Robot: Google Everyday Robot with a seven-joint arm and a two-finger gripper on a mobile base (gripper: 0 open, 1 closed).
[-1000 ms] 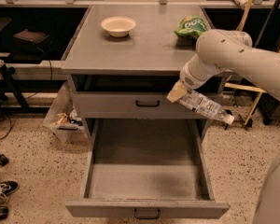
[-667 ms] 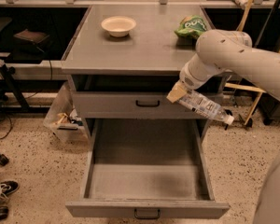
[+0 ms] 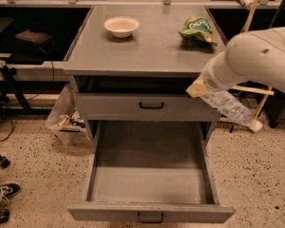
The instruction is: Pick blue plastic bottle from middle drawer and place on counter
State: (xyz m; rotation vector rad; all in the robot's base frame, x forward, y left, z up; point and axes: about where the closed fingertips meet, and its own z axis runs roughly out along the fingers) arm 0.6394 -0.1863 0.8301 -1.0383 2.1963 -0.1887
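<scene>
My gripper point(image 3: 197, 88) is at the right side of the grey cabinet, level with the closed top drawer point(image 3: 151, 106) and just below the counter's front edge. It is shut on the blue plastic bottle point(image 3: 229, 106), which slants down to the right in the air, its white cap lowest, outside the cabinet. The middle drawer point(image 3: 152, 184) is pulled out wide below; its grey floor is bare. The counter point(image 3: 147, 49) is the flat grey top above.
A white round bowl point(image 3: 121, 26) and a green snack bag point(image 3: 197, 28) sit at the back of the counter. A clear bin of clutter point(image 3: 61, 122) stands left of the cabinet. Shoes point(image 3: 2, 194) lie at the far left. A wooden stick point(image 3: 251, 90) leans on the right.
My gripper and the bottle have moved to the right and slightly up, away from the drawer front. The drawer and counter items have not moved.
</scene>
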